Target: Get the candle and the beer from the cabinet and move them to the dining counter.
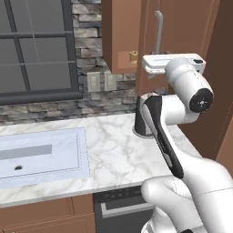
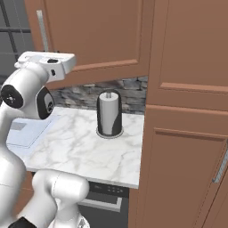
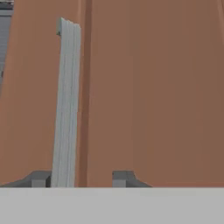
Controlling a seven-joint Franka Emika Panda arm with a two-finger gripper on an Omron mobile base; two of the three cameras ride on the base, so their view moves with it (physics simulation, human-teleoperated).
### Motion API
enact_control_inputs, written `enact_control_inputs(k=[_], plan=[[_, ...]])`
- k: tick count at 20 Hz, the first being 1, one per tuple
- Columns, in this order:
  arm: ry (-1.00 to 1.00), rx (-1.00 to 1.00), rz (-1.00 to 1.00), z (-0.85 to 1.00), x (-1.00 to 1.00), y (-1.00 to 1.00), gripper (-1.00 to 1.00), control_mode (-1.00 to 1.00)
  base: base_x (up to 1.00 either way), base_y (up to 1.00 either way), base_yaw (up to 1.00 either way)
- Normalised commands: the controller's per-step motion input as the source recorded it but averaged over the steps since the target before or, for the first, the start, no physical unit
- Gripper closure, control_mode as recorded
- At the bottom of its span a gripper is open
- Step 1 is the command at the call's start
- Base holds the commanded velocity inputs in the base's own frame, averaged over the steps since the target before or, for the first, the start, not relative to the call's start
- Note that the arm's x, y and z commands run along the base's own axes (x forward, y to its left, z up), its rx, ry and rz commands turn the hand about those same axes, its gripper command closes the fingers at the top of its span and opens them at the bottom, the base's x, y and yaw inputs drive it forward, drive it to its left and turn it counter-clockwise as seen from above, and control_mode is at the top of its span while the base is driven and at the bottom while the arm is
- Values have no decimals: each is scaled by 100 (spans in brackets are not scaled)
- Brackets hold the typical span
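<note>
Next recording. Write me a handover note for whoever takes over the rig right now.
Claw: open, at the cabinet door, fingertips either side of the silver handle, not yet closed on it.
A small gold-tan cylinder, likely the candle, shows by the cabinet's side in the left base view. No sign of the beer.
Done: door partly open, neither item moved.
Left: open the door further, carry both items to the dining counter.

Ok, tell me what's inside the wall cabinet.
The candle sits on the shelf, seen through the opened cabinet in the left base view. The door with its handle, before the hand, hides the rest; no beer visible.
</note>
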Motion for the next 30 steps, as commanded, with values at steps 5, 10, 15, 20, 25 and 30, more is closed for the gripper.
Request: enact_control_inputs(k=[5, 10, 15, 20, 25, 30], plan=[[7, 0, 0, 19, -66, -69, 100, -100, 0, 0, 0], [6, 0, 0, 15, -64, -69, 100, -100, 0, 0, 0], [5, 0, 0, 12, -60, -67, 100, -100, 0, 0, 0], [4, 0, 0, 7, -56, -62, 100, -100, 0, 0, 0], [3, 0, 0, 0, -48, -49, 100, -100, 0, 0, 0], [1, 0, 0, 1, -29, -30, 100, -100, 0, 0, 0]])
